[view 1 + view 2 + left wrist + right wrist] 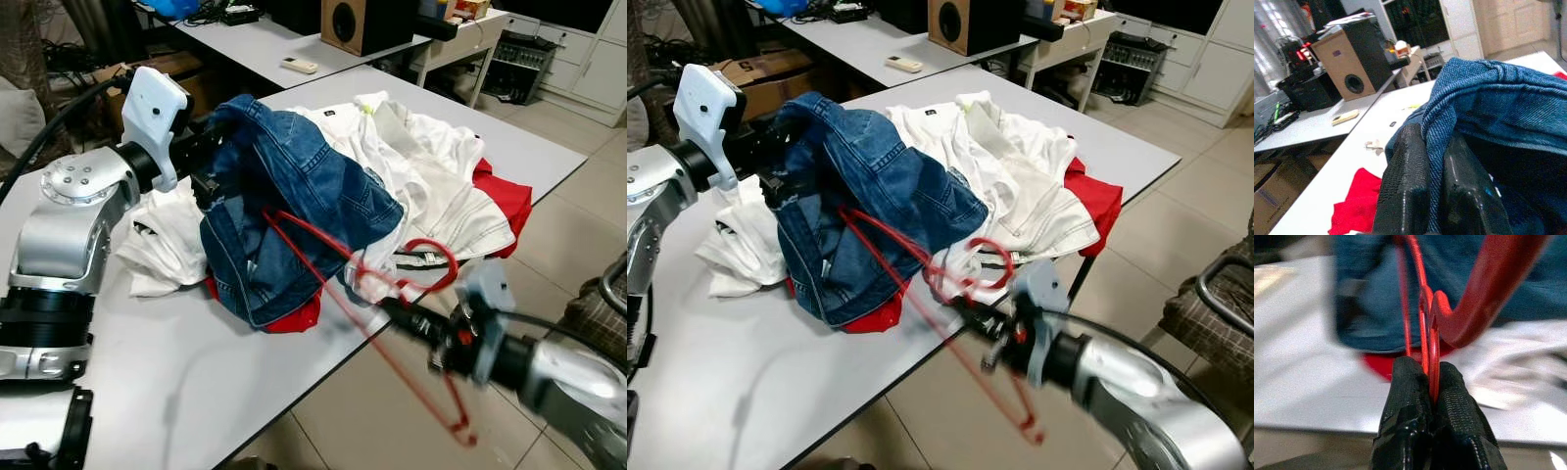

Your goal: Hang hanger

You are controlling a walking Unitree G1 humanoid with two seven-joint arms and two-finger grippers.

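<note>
Closest to me on the left is my left arm, its left gripper point(208, 183) buried in the denim jacket point(294, 196) at the collar end; from the wrist I see both fingers point(1405, 186) pressed together on a fold of the blue cloth. The jacket is heavy, limp stuff, so I judge it will sag and drag wherever it isn't held, and a thick seam like this collar is the sensible place to grip. It lies humped on the bench point(176, 382) over a red garment point(294, 315), with white clothes point(431, 186) heaped just beside it to the right.

Moving right, the red hanger point(333, 257) runs from inside the jacket out past the bench edge. It looks thin, light and springy; I'd expect it to flex and twist if pushed hard, and its smooth wire could slip. My right gripper point(416, 318) pinches it near the neck below the hook, fingers point(1449, 396) closed tight with the red wire between them. That neck is the stiffest spot, so I'd keep hold there.
</note>
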